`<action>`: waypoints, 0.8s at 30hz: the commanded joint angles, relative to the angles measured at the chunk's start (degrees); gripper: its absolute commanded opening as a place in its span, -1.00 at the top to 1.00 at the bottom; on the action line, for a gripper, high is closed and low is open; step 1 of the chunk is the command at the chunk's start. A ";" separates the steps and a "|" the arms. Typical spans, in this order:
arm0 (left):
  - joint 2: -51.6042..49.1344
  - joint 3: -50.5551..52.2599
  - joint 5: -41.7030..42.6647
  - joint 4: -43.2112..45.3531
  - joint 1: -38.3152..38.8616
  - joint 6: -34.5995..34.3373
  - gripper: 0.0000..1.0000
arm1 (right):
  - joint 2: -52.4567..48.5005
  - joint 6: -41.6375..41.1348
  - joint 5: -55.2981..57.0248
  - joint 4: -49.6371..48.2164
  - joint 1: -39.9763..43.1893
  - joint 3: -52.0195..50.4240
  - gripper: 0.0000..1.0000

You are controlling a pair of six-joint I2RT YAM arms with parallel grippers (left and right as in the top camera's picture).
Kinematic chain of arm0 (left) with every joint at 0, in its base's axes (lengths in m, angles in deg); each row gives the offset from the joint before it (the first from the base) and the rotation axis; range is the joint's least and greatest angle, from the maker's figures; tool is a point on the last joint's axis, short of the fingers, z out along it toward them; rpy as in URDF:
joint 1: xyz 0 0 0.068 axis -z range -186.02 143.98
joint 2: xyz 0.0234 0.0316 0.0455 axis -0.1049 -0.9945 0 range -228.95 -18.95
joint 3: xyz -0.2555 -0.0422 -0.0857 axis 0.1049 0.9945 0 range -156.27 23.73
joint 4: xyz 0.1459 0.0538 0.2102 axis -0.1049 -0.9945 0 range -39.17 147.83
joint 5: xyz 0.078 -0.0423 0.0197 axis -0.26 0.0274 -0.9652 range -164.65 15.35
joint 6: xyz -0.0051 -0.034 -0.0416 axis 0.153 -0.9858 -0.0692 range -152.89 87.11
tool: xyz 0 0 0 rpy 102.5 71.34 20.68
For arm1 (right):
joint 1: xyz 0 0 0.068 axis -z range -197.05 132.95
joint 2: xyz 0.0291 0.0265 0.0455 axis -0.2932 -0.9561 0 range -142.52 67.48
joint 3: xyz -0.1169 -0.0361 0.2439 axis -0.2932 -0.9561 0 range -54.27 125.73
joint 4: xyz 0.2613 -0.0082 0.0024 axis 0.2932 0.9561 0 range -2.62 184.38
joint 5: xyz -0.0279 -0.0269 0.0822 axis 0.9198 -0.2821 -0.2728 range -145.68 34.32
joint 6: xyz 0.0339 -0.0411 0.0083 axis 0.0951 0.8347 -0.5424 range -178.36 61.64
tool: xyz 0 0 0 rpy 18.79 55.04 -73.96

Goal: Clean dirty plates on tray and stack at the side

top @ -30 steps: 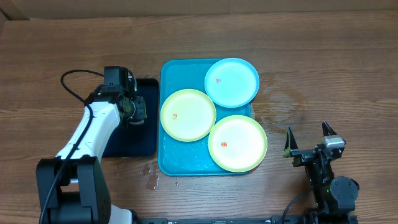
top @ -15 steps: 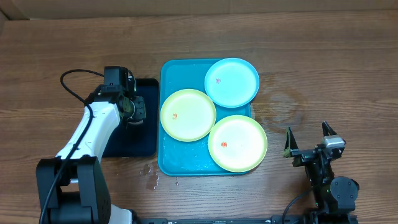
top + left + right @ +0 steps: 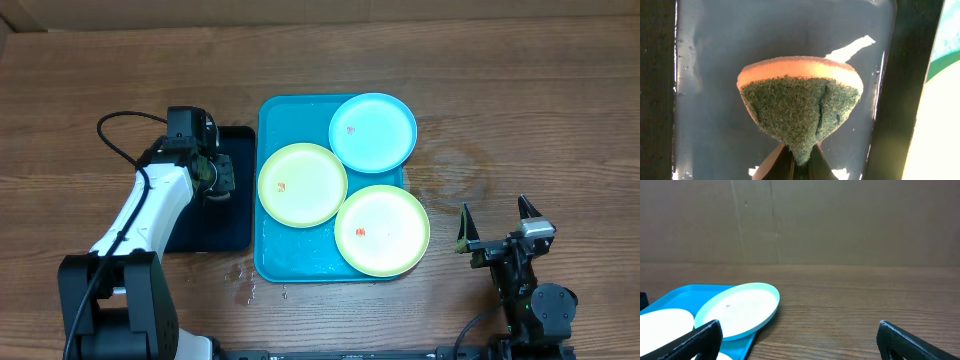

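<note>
Three plates lie on the turquoise tray (image 3: 268, 250): a light blue one (image 3: 373, 132) at the back right, a yellow-green one (image 3: 303, 184) at the left, another yellow-green one (image 3: 382, 230) at the front right. Each carries small red-orange specks. My left gripper (image 3: 222, 180) hovers over a black tray (image 3: 228, 228) left of them. In the left wrist view it (image 3: 801, 162) is shut on a sponge (image 3: 800, 100) with an orange body and a green scouring face. My right gripper (image 3: 493, 215) stands open over bare table right of the tray, with nothing between its fingers (image 3: 695, 340).
The black tray's wet surface (image 3: 710, 100) lies under the sponge, with a yellow-green plate's edge (image 3: 940, 135) at the right. The right wrist view shows the light blue plate (image 3: 737, 310) overhanging the turquoise tray's corner (image 3: 670, 297). A cardboard wall (image 3: 800, 220) closes the back. Water drops (image 3: 245, 280) dot the wood.
</note>
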 commanded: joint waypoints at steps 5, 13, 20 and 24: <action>-0.39 0.15 -0.79 0.61 0.22 -0.66 0.92 | 0.26 0.07 0.31 -0.26 -0.33 -0.61 -1.00; -0.39 0.15 -0.92 0.87 0.22 -0.61 0.92 | 0.26 0.07 0.31 -0.26 -0.33 -0.61 -1.00; -0.39 0.15 -0.92 0.85 0.22 -0.61 0.92 | 0.26 0.07 0.31 -0.26 -0.31 -0.61 -1.00; -0.39 0.15 -1.44 0.87 0.22 -0.61 0.92 | 0.26 0.07 0.31 -0.26 -0.31 -0.61 -1.00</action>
